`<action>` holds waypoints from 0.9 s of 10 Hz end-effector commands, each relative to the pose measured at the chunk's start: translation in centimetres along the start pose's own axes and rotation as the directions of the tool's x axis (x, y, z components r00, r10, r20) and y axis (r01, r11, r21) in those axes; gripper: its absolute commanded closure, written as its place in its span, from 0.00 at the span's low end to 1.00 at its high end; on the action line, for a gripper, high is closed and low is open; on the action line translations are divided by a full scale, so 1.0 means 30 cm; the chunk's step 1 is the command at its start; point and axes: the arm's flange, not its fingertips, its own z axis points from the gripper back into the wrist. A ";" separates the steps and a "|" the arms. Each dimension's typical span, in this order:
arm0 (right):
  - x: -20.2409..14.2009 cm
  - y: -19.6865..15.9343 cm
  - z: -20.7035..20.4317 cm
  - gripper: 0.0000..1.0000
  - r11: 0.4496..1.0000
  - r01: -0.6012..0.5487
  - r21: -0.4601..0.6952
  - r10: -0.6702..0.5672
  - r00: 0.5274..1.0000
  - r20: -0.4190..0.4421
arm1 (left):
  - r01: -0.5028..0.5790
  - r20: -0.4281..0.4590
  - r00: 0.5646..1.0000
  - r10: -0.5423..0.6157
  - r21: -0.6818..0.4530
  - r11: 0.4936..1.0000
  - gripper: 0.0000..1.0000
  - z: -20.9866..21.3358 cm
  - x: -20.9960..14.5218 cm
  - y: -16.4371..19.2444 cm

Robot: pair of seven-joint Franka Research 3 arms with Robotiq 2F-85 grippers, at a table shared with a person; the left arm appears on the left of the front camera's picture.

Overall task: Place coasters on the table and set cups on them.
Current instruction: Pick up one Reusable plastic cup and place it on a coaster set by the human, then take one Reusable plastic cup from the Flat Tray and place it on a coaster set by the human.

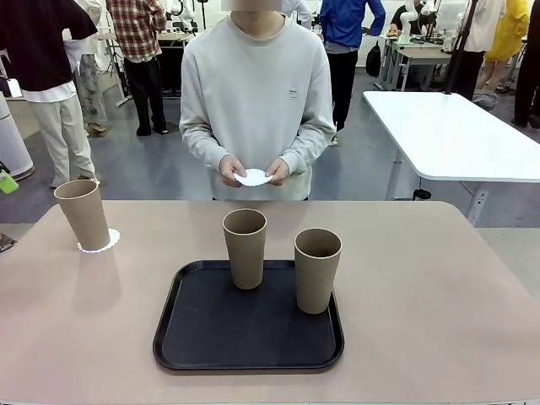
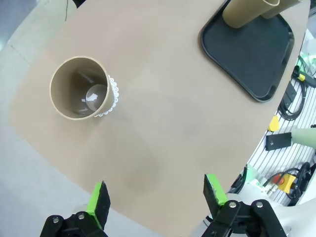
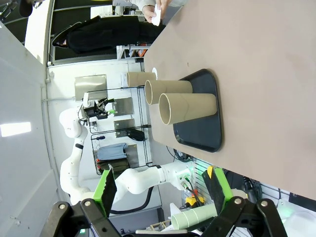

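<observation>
One tan paper cup stands on a white lacy coaster at the table's far left. Two more cups stand upright on the black tray. The person across the table holds another coaster in both hands at waist height. My left gripper hangs open high above the table, with the cup on its coaster below and ahead. My right gripper is open too, off the table's side, with the tray's cups in front of it.
The tray sits at the middle of the near side. A white-topped table stands at the back right, and people stand behind. Cables and equipment lie below the table's near edge.
</observation>
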 end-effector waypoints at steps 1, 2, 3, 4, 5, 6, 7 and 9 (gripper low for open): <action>0.007 0.004 0.002 0.00 0.999 -0.017 0.030 0.017 1.000 0.008 | 0.018 0.002 1.000 -0.018 0.005 1.000 0.00 0.009 -0.014 0.011; 0.007 0.004 0.002 0.00 0.999 -0.017 0.030 0.017 1.000 0.008 | 0.018 0.002 1.000 -0.018 0.005 1.000 0.00 0.009 -0.014 0.011; 0.007 0.004 0.002 0.00 0.999 -0.017 0.030 0.017 1.000 0.008 | 0.018 0.002 1.000 -0.018 0.005 1.000 0.00 0.009 -0.014 0.011; 0.007 0.004 0.002 0.00 0.999 -0.017 0.030 0.017 1.000 0.008 | 0.018 0.002 1.000 -0.018 0.005 1.000 0.00 0.009 -0.014 0.011; 0.007 0.004 0.002 0.00 0.999 -0.017 0.030 0.017 1.000 0.008 | 0.018 0.002 1.000 -0.018 0.005 1.000 0.00 0.009 -0.014 0.011; 0.007 0.004 0.002 0.00 0.999 -0.017 0.030 0.017 1.000 0.008 | 0.018 0.002 1.000 -0.018 0.005 1.000 0.00 0.009 -0.014 0.011; 0.007 0.004 0.002 0.00 0.999 -0.017 0.030 0.017 1.000 0.008 | 0.018 0.002 1.000 -0.018 0.005 1.000 0.00 0.009 -0.014 0.011; 0.007 0.004 0.002 0.00 0.999 -0.017 0.030 0.017 1.000 0.008 | 0.018 0.002 1.000 -0.018 0.005 1.000 0.00 0.009 -0.014 0.011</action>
